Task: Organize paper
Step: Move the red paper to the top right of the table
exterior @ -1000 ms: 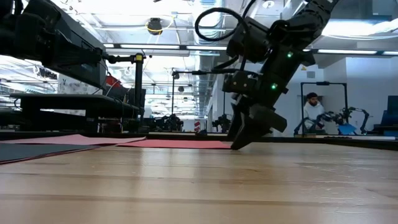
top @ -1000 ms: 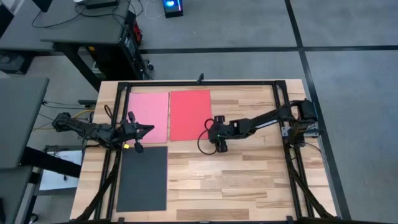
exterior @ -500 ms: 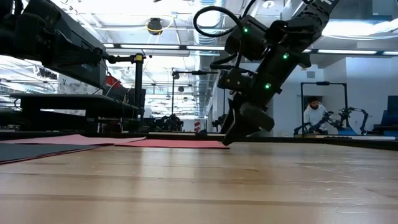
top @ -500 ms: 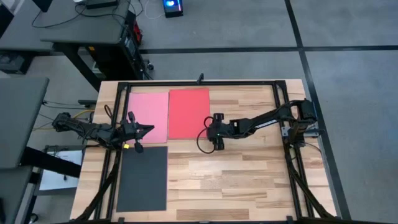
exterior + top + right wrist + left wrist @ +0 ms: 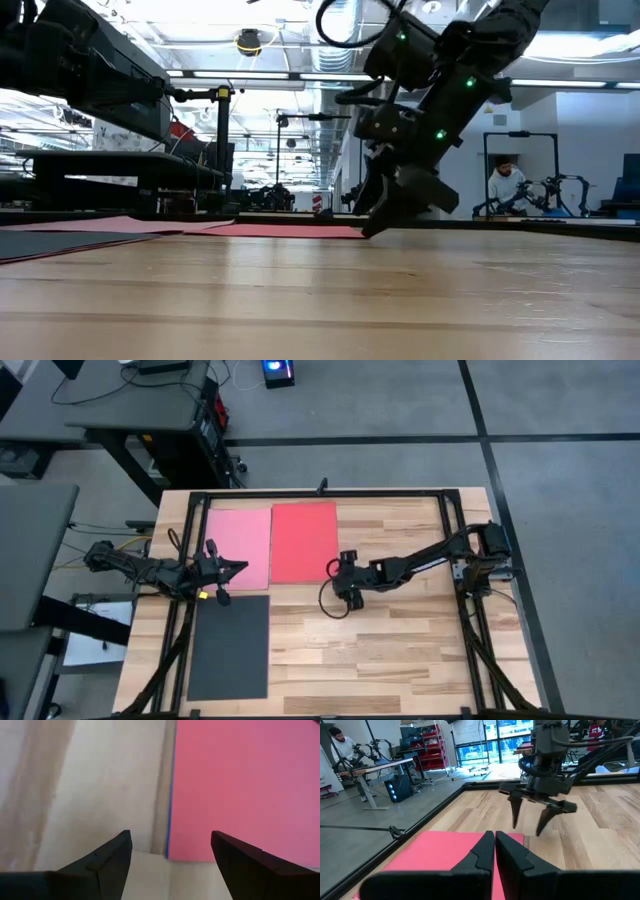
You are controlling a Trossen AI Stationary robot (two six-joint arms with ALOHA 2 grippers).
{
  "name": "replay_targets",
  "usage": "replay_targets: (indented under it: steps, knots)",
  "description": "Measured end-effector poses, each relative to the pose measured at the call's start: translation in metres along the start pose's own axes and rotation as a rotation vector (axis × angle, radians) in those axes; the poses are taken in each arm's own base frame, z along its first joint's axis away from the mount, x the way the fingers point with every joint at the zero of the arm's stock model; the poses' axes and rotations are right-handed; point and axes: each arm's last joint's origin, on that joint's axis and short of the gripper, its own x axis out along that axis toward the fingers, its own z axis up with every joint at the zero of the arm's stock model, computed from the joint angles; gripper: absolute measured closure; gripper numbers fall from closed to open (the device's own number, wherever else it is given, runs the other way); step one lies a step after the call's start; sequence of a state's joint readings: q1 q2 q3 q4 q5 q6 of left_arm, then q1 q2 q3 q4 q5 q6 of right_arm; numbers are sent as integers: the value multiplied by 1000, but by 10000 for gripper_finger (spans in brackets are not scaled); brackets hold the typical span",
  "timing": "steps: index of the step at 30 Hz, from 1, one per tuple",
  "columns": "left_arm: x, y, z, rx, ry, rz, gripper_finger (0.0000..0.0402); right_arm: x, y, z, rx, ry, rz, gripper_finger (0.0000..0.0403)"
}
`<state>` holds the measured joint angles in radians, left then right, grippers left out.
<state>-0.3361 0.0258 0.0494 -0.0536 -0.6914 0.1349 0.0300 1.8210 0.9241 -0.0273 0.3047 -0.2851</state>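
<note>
One pink sheet [image 5: 238, 546], one red sheet [image 5: 303, 541], one black sheet [image 5: 229, 645]; right gripper [image 5: 337, 578] spread empty, left gripper [image 5: 238, 568] clenched empty

1. A robotics lab or workshop: the light wooden plank table [image 5: 400, 650] carries a black metal frame [image 5: 330, 493] with two dark robot arms mounted on it.
2. Grey concrete floor [image 5: 560, 420] and grey work desks [image 5: 130, 400] surround it.
3. Across the room stand red storage racks [image 5: 427, 757], more arm rigs, ceiling strip lights [image 5: 250, 74], and a seated person [image 5: 505, 185] at another station.
</note>
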Motion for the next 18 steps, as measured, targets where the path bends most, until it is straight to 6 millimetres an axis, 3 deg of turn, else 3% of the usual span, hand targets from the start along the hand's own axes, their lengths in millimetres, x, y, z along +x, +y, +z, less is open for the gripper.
replay_targets:
  steps: [9,18]
  knots:
    - [0,0,0,0,0,0,402,9,-29,-11,140,13,43,143]
    - [0,0,0,0,0,0,402,9,-31,-8,141,-45,107,143]
